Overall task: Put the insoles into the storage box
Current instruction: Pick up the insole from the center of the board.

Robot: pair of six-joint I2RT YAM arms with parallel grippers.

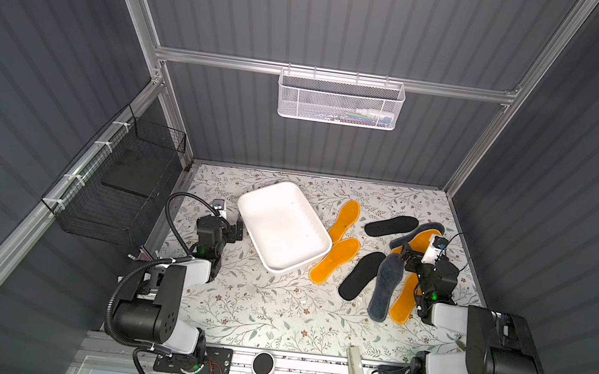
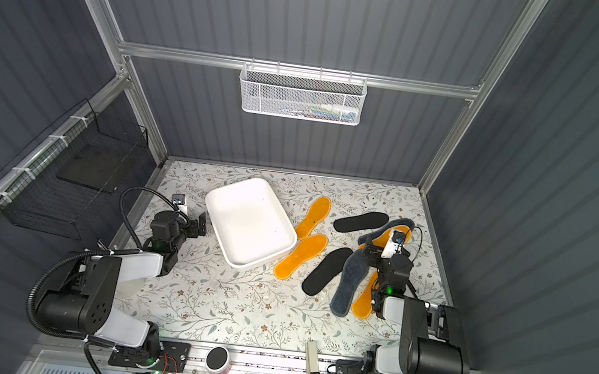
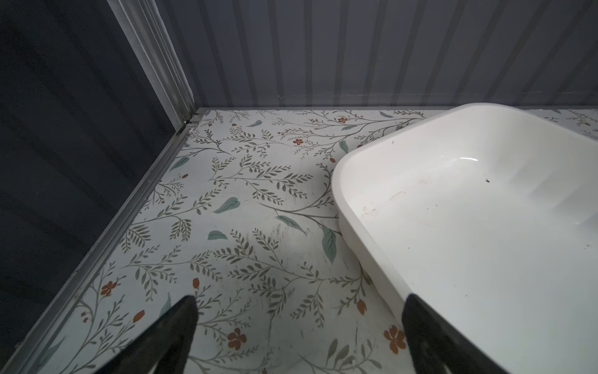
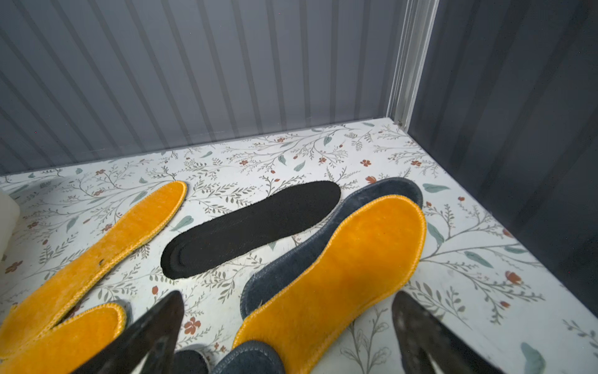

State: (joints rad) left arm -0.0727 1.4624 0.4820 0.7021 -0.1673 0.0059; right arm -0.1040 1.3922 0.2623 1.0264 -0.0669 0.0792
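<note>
Grey ribbed wall panels on an aluminium frame. The table (image 1: 254, 308) is covered in a leaf-and-flower print.

Right gripper (image 4: 284, 323): jaws spread wide, gripping nothing. Its black fingers (image 4: 155, 327) stand either side of the narrow end of the top orange insole (image 4: 339, 268); contact can't be told. This insole is plush with a stitched edge. It lies on a fuzzy grey-blue insole (image 4: 372, 191), whose rim shows round its toe.
- Just beyond: a plain black insole (image 4: 252, 226), flat.
- Toward the other arm: the far orange insole (image 4: 106, 249), then the box-side orange insole (image 1: 335, 259), right against the box's corner.
- Back toward the arm's base: second black insole (image 1: 361, 271), second grey-blue insole (image 1: 387, 286) and last orange insole (image 1: 405, 300), packed edge to edge.

All eight insoles lie on the table, outside the box.

Left gripper (image 3: 297, 323): jaws wide, empty. One finger (image 3: 427, 330) is right at the rim of the storage box (image 3: 339, 181); touching or not, can't tell. The box is glossy white and shallow, with rounded corners, a thick rim and stepped ribs on one inner wall. There are dark specks and scuffs inside. It sits askew.

Outward: a black wire basket (image 1: 121, 188) on the side wall. A white mesh basket (image 1: 340, 101) hangs on the rear rail and holds small coloured items; any print is too small to read.
</note>
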